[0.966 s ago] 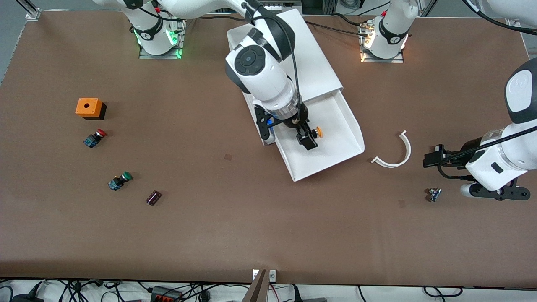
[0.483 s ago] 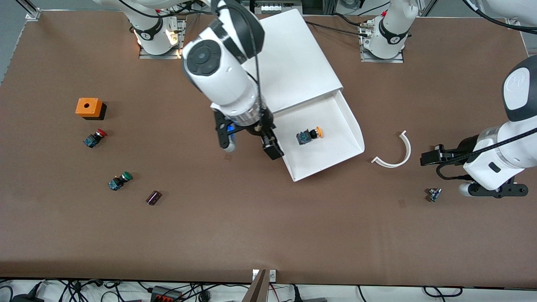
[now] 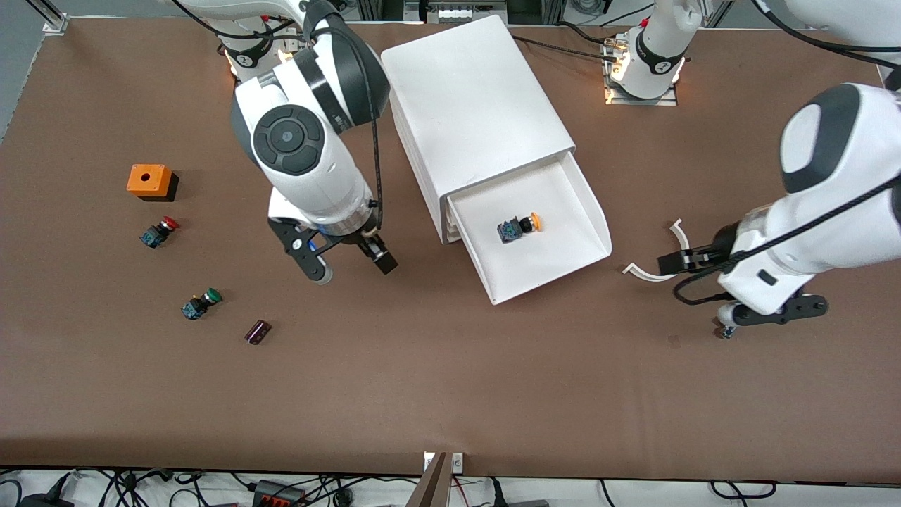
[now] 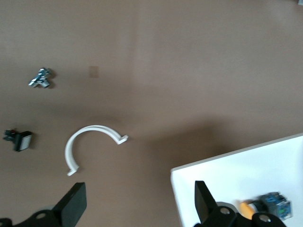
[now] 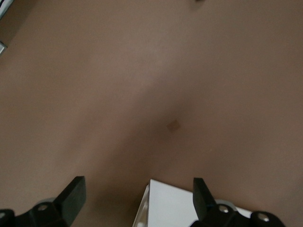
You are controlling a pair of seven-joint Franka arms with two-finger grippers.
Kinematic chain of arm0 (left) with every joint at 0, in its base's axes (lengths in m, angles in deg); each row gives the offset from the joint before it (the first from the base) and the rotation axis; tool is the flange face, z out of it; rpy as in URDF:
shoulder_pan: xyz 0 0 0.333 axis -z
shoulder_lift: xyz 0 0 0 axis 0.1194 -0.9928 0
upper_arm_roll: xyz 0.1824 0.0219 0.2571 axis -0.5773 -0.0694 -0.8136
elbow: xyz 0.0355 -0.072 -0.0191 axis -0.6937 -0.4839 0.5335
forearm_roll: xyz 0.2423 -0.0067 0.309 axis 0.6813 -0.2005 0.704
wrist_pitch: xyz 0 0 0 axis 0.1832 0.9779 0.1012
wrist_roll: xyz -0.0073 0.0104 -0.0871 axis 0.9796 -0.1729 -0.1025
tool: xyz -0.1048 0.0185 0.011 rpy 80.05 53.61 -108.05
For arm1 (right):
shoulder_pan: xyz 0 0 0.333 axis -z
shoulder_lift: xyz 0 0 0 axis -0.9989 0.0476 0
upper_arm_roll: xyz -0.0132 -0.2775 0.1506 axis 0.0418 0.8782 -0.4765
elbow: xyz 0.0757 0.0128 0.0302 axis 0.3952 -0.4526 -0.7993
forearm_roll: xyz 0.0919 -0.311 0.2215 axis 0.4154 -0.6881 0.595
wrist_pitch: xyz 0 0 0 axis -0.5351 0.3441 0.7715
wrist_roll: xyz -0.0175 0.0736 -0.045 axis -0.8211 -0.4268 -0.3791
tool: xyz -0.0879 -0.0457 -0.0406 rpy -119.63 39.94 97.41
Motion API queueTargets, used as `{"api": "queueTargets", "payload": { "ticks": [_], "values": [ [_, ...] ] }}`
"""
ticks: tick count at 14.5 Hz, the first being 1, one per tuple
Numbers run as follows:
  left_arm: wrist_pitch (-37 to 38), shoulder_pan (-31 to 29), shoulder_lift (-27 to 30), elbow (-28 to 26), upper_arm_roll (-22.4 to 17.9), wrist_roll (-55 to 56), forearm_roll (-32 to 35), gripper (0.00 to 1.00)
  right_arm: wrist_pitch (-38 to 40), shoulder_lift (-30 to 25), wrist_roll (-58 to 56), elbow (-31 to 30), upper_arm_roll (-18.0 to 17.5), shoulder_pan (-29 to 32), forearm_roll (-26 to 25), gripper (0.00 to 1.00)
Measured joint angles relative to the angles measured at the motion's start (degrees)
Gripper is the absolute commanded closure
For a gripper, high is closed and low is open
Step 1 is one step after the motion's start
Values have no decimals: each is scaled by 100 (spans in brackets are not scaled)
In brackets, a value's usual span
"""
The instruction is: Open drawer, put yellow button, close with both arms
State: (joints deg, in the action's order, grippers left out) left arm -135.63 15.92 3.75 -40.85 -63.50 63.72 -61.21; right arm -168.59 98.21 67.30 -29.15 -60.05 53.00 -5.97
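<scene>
An orange box (image 3: 150,181) sits at the frame's left, with a red-capped button (image 3: 158,232), a green-capped button (image 3: 200,303) and a dark cylinder (image 3: 257,332) below it. At right lie a white curved strip (image 3: 644,273) and, seemingly, a small metal part (image 4: 40,79).

Yellow button (image 3: 520,227), white drawer (image 3: 556,257)

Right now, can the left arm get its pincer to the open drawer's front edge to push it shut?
Probably yes: the left pincer is open over the white curved strip beside the drawer, nothing else between them.
</scene>
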Motion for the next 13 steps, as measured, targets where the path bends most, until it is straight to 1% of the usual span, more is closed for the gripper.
{"api": "queueTargets", "payload": {
  "ticks": [4,6,9,13],
  "values": [
    [-782,467,-306,-14,3,1109,2,0,437,-7,-1294,-14,30,428,-76,0],
    [-1114,662,-488,-65,2,1450,52,0,681,-32,-2003,-13,50,729,-90,0],
    [-1790,969,-633,-493,3,1644,354,0,805,-90,-2962,-7,70,1191,-105,0],
    [-2507,1145,-714,-1122,3,1734,412,0,848,-236,-4091,-7,70,1665,-77,0]
  ]
}}
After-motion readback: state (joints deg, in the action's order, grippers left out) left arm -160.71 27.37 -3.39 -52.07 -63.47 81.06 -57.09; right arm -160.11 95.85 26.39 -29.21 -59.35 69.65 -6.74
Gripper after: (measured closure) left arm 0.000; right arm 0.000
